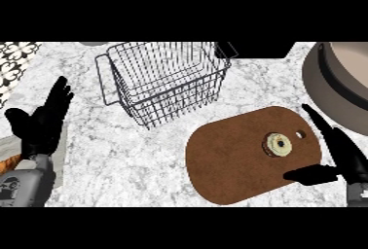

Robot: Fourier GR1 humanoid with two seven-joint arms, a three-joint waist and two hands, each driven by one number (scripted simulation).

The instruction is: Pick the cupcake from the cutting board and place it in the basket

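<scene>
While one cupcake (279,145) sits on one brown cutting board (230,165), the right hand (338,155) spreads beside it, the left hand (39,121) rests open, and one wire basket (169,80) stands apart.

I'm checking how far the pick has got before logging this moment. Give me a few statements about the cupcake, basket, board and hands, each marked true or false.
1. The cupcake sits on the cutting board. True.
2. The wire basket already holds the cupcake. False: the cupcake is on the board.
3. The right hand is curled round the cupcake. False: it is open beside it, fingers straight.
4. The left hand is open at the view's left. True.
</scene>
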